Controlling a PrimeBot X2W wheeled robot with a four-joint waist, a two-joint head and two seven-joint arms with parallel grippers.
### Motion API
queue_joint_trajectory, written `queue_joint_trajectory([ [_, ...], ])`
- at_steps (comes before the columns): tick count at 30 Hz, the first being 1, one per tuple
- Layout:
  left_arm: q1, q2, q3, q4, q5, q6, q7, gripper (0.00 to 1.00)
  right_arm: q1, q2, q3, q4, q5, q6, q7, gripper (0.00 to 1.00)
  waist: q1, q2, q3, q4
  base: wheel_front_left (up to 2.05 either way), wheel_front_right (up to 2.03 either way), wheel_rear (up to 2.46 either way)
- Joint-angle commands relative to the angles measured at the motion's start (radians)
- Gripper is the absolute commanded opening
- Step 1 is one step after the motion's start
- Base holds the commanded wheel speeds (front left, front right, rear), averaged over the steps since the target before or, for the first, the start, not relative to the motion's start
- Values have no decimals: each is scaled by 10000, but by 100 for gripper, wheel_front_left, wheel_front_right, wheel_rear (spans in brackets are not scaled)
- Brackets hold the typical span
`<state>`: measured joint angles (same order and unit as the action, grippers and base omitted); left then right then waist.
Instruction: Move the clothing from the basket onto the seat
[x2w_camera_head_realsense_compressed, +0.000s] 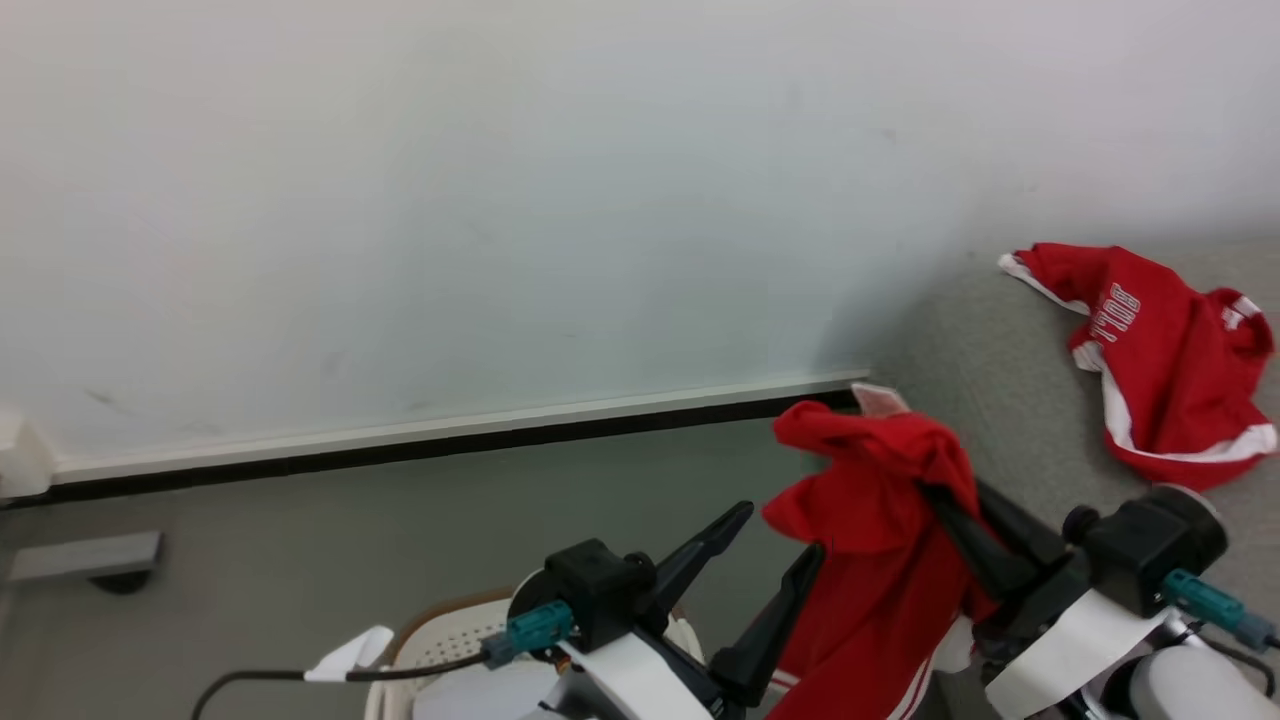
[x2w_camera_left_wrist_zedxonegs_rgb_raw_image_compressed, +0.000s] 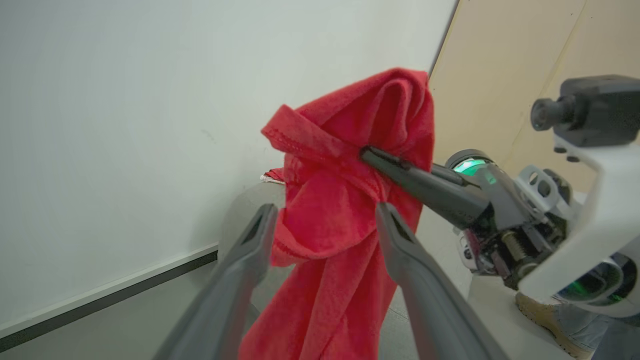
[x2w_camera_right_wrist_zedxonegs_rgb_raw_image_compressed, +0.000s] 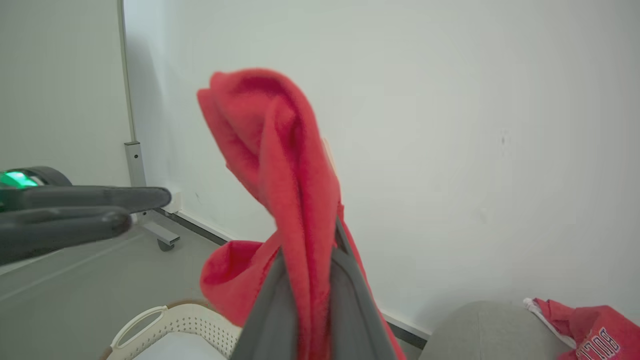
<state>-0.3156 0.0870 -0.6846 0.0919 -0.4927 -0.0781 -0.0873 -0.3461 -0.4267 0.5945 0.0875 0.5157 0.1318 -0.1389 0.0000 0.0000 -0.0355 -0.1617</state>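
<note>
Closest to us, the left jaws stand wide open, their long dark fingers (x2w_camera_left_wrist_zedxonegs_rgb_raw_image_compressed: 240, 280) astride a hanging red garment (x2w_camera_left_wrist_zedxonegs_rgb_raw_image_compressed: 340, 215) without clamping it. Whether the cloth brushes them we cannot tell. Just right of them, the right jaws are pressed together on a bunched fold of that garment, with cloth sandwiched between the fingers (x2w_camera_right_wrist_zedxonegs_rgb_raw_image_compressed: 352, 310), and they hold it clear of everything. Its white-striped lower end is cut off at the bottom of the head view, so we cannot say what kind of garment it is.

Below the left jaws sits the white perforated basket (x2w_camera_head_realsense_compressed: 450, 640) with a brown rim, largely hidden by our arm and cut off by the picture's edge. A pale liner (x2w_camera_right_wrist_zedxonegs_rgb_raw_image_compressed: 175, 347) lies inside.

Beyond the right jaws is the light grey sofa (x2w_camera_head_realsense_compressed: 990, 380). A red jersey (x2w_camera_head_realsense_compressed: 1170, 370) with white trim lies crumpled on it, its lettering folded and only partly legible.
</note>
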Motion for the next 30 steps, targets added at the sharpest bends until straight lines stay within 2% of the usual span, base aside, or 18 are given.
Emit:
queue_joint_trajectory([
  [1, 117, -30, -10, 113, 150, 35, -168, 100, 79, -117, -181, -145, -108, -24, 32, 0, 0, 0, 121, -372, 0, 0, 0],
  [10, 71, -255, -420, 912, -49, 63, -895, 100, 347, -447, -1355, -1185, -235, -24, 392, 0, 0, 0, 439, -1675, 0, 0, 0],
  [16, -200, -282, -608, 1185, -37, 144, -1066, 100, 772, -503, -2316, -1714, -328, -23, 518, 0, 0, 0, 757, -2116, 0, 0, 0],
  [22, -745, -166, -675, 1156, 247, 149, -904, 100, 790, 153, -3732, -1655, -841, -24, 285, 0, 0, 0, 1702, -2083, 0, 0, 0],
  [27, -1353, 8, -683, 1129, 402, 75, -756, 100, -89, 706, -4911, -1018, -1409, -23, 145, 0, 0, 0, 2679, -1755, 0, 0, 0],
  [30, -1708, 68, -672, 1143, 520, 46, -748, 100, -1047, 739, -5727, -579, -1686, -24, 288, 0, 0, 0, 3281, -1381, 0, 0, 0],
])
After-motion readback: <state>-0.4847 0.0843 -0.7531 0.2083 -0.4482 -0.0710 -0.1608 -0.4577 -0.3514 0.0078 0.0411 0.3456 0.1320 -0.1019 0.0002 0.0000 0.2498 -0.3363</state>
